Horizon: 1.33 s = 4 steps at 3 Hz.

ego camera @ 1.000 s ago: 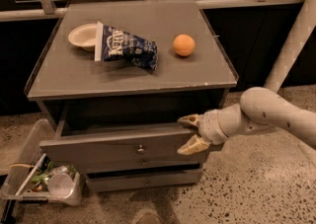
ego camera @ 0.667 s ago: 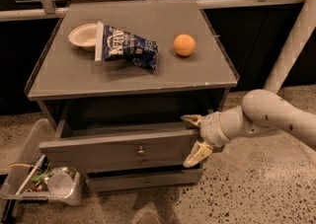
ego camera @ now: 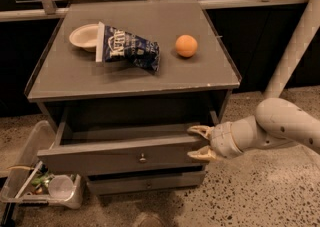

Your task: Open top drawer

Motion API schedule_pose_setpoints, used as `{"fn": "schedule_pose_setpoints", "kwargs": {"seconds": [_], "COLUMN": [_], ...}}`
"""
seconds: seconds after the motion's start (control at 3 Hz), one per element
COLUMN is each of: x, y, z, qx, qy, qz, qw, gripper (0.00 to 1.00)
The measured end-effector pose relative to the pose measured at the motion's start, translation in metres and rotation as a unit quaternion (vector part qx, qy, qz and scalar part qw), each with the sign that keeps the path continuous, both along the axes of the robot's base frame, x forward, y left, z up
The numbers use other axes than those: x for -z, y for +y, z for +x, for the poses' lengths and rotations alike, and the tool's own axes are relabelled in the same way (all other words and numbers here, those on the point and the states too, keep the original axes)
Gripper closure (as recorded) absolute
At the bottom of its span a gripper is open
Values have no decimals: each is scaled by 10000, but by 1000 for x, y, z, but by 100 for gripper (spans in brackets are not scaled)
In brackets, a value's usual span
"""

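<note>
Fingers (ego camera: 200, 131) of mine are partly open at the right end of the top drawer (ego camera: 110, 155), one over its upper edge and one low on its face. The cabinet (ego camera: 130, 78) carries a chip bag (ego camera: 131, 48), an orange (ego camera: 186, 45) and a bowl (ego camera: 83, 36), so I'd pull slowly. The drawer is partly out. My gripper (ego camera: 192, 143) hauls from one corner, which could skew it, so I'd draw straight outward. Its small knob (ego camera: 143, 158) sits untouched mid-front.

Tool (ego camera: 199, 143) at top drawer (ego camera: 120, 153) right end; arm (ego camera: 285, 126) cut off right; drawer interior mostly shadowed.
</note>
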<state>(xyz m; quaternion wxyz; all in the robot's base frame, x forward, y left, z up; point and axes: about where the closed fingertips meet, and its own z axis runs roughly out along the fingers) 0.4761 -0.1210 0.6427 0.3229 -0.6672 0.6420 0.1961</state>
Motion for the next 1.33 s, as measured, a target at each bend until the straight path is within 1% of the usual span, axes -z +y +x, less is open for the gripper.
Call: {"fn": "schedule_pose_setpoints", "kwargs": {"seconds": [0.33, 0.67, 1.0, 1.33], "x": [-5, -9, -7, -7], "y": [0, 0, -4, -4], "z": [0, 0, -10, -10], "qx": [0, 2, 15, 14], "qy": [0, -12, -5, -5], "qz": [0, 4, 19, 19], "qw": [10000, 10000, 10000, 10000], "gripper": [92, 100, 100, 82]}}
